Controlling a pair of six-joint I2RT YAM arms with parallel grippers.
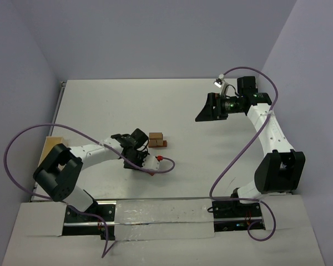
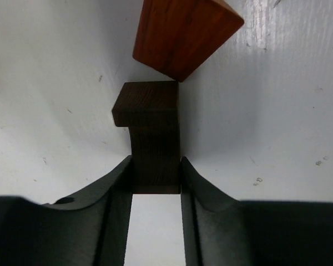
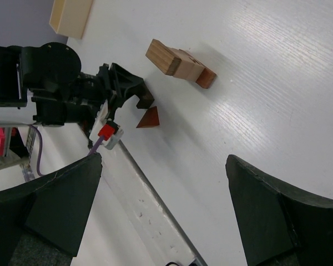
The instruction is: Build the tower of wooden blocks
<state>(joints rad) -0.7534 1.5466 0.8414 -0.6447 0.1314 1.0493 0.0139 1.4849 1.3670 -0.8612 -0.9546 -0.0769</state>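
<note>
L hand (image 2: 156, 166): narrow; pads (image 2: 117, 188) flat vs both sides of dark block (image 2: 150, 127).
Dark block: lying on surface (image 1: 100, 105), just near-left of block cluster (image 1: 157, 139).
Red-brown wedge (image 2: 183, 33): at dark block's far corner; touching or not, can't tell.
R hand (image 3: 164, 172): wide, holds nothing, well apart to far-right of cluster.
Step (my read): pick dark block, add to cluster.
How: firm squeeze first; lift straight up so wedge isn't nudged; keep level; seat square, then let go.
</note>
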